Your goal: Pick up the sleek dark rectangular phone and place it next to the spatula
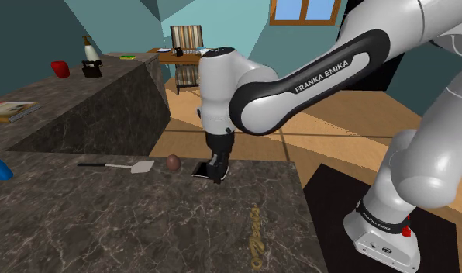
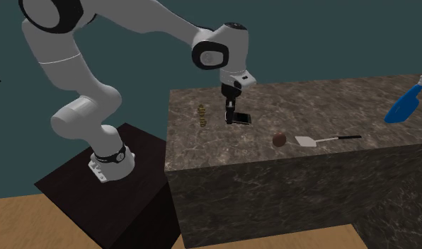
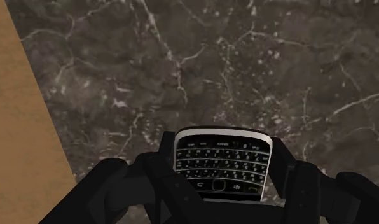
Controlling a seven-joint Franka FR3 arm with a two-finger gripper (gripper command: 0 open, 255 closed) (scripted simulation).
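A dark phone [image 3: 223, 153] with a keypad and a silver rim sits between my two black fingers, which press against its long sides. My gripper [image 3: 220, 170] is shut on it. In the shoulder view the gripper [image 1: 215, 172] points straight down at the marble counter [image 1: 144, 225], with the phone [image 1: 199, 169] sticking out toward the view's left. I cannot tell whether it is touching the counter. The spatula [image 1: 136, 166], with a white blade and thin dark handle, lies flat further left, past a small brown ball [image 1: 173, 162]. The second exterior view has the phone [image 2: 240, 119], gripper [image 2: 231, 117] and spatula [image 2: 306, 141].
A small golden object [image 1: 256, 233] lies on the counter near the stand side. A blue spray bottle [image 2: 408, 102] stands at the counter's far end. A higher stone block [image 1: 82, 108] carries a book, a red item and a bottle. The counter edge drops to a wooden floor [image 3: 23, 114].
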